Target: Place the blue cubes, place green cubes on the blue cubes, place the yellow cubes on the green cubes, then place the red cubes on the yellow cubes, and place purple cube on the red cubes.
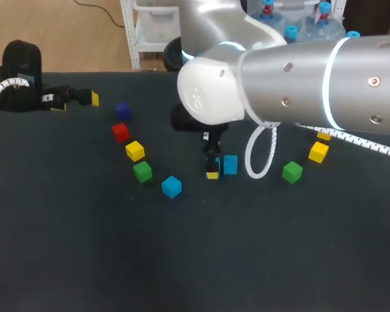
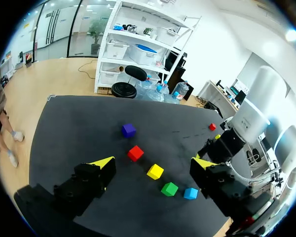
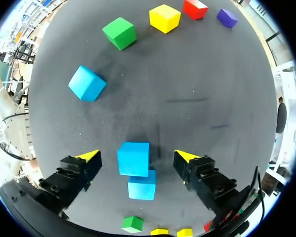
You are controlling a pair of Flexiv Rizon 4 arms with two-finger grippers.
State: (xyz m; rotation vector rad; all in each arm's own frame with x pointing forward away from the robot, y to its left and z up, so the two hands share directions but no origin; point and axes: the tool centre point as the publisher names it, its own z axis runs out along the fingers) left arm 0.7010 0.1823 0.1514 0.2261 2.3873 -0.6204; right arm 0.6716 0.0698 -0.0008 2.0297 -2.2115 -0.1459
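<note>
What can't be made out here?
- Head view: the right gripper hides most of the blue cube between its open fingers; the right arm covers the table's far right.
- Right wrist view: whether that cube rests on or beside the second blue cube is unclear.
- Left wrist view: the right arm blocks both.

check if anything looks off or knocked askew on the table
Nothing looks damaged or spilled. One mild oddity: the loose blue cube sits turned cornerwise, while the other blue cube, between the right gripper's open fingers, sits square-on.
</note>
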